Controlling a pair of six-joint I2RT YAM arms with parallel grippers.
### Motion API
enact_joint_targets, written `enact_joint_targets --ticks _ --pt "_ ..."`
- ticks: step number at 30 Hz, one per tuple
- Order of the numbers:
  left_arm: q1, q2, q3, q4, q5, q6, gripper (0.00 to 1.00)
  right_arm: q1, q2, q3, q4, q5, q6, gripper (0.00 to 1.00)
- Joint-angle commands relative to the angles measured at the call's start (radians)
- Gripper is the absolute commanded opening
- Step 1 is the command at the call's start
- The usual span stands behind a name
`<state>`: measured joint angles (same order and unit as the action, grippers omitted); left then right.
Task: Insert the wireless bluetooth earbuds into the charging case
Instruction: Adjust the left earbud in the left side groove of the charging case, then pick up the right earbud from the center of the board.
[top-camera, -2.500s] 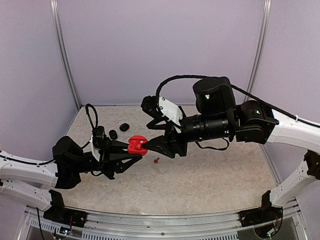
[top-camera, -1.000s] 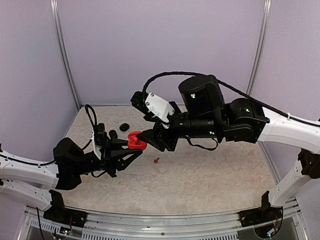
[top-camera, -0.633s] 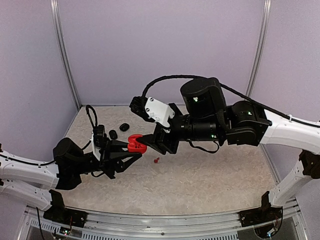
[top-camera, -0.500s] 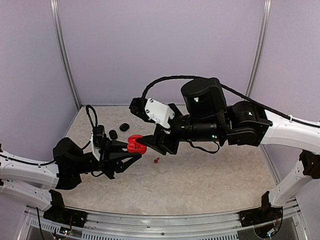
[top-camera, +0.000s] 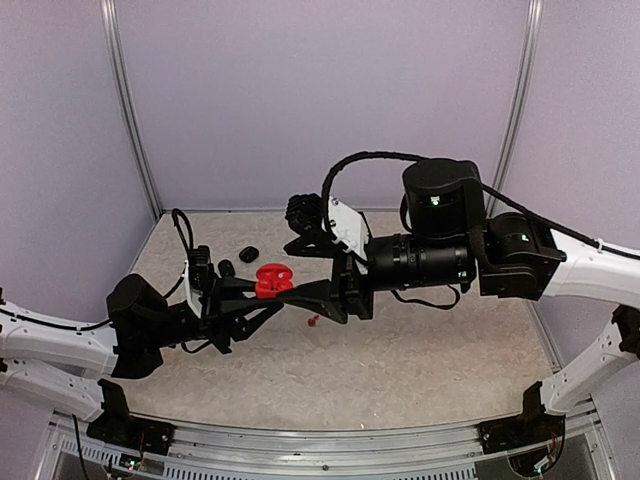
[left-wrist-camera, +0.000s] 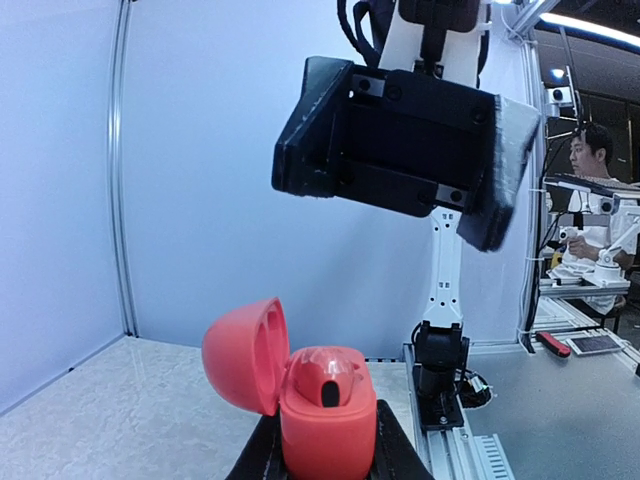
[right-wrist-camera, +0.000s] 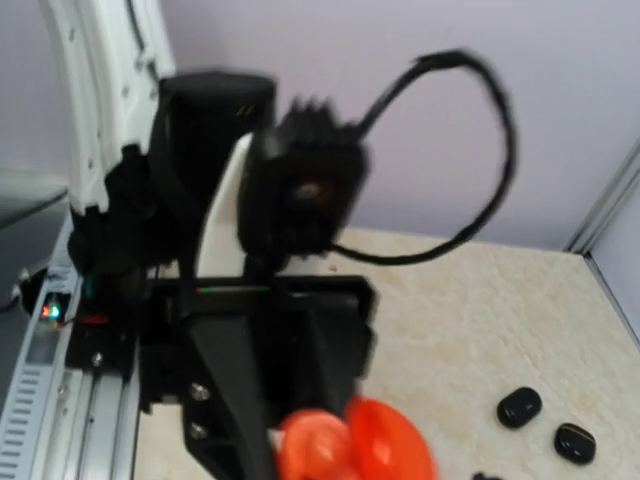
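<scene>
The job looks roughly half done. The red charging case (top-camera: 271, 280) is held up off the table (top-camera: 420, 360) with its lid swung open to one side. In the left wrist view something rounded and red with a dark slot sits in the mouth of the case, which I take to be one earbud already seated (though at this size it may be only the moulding of the well). Whether a second well stands empty cannot be told from here. One small red earbud (top-camera: 313, 321) lies loose on the table, below and a little to the right of the raised case and well apart from it, so fetching and seating it is probably what remains, along with closing the lid. Two black pebble-like pieces (top-camera: 248, 253) lie farther back on the left; whether they are cases or earbuds is too small to tell. The left gripper (top-camera: 262, 296) has its fingers (left-wrist-camera: 262, 455) drawn in narrow around the base of the case, one on each side, holding it upright. The right gripper (left-wrist-camera: 398, 165) hangs just above and beyond the open case, its jaws standing wide with nothing between them; in the overhead view its fingers reach toward the case from the right, close to it, and no contact shows. The loose red earbud lies lower, on the table beneath that arm, within neither gripper.
</scene>
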<state>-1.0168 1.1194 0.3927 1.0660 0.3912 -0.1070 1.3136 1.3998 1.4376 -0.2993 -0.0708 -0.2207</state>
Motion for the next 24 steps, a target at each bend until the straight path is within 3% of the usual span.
enact_joint_targets --ticks 1,6,11,18,24 --pt "0.026 -0.028 -0.033 0.024 -0.061 -0.025 0.0 -0.109 -0.079 -0.061 0.082 -0.106 0.095 0.65" --pt "0.084 -0.09 -0.075 -0.005 -0.116 -0.071 0.0 -0.311 -0.143 -0.155 0.079 -0.229 0.14 0.65" --pt "0.142 -0.148 -0.098 -0.061 -0.184 -0.132 0.0 -0.439 -0.071 -0.144 -0.037 -0.252 0.082 0.65" --pt "0.198 -0.192 -0.104 -0.156 -0.258 -0.201 0.0 -0.473 0.207 -0.065 -0.135 -0.285 0.067 0.62" --pt "0.217 -0.225 -0.126 -0.16 -0.28 -0.216 0.0 -0.452 0.368 -0.025 -0.109 -0.269 0.152 0.52"
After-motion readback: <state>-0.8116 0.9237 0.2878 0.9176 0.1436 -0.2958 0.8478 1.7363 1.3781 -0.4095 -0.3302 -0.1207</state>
